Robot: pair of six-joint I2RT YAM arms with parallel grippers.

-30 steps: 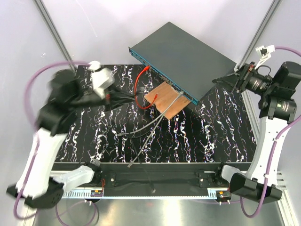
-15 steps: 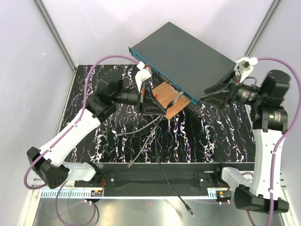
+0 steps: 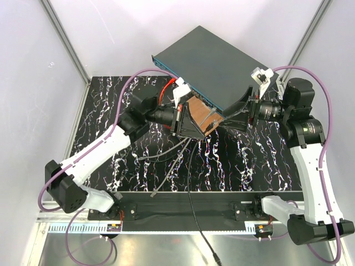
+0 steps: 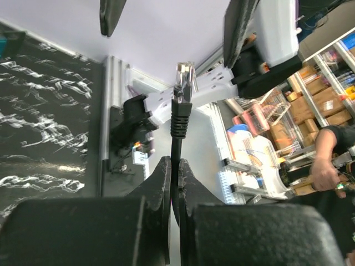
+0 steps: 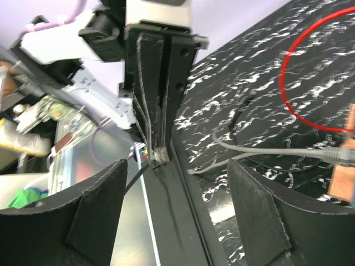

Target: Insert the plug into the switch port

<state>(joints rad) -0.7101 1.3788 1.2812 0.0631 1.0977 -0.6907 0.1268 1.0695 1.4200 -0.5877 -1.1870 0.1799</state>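
Note:
The switch, a flat dark grey box, lies at the back with its blue-teal socket face turned toward the front left. My left gripper is shut on a black cable just below its plug. The clear plug tip points at my right gripper. That one faces it open, its fingers on either side beyond the plug without touching it. In the right wrist view the plug tip shows end-on. Both grippers hover over a copper-brown plate, in front of the switch.
The black cable hangs from the left gripper over the table's front edge. A red cable loops on the marbled mat near the switch, and grey cables trail toward the front. Frame posts stand at both back corners.
My left arm swung right with the cable, from the table's left side to over the copper plate. My right arm came left to face it, its fingers narrowing a little.

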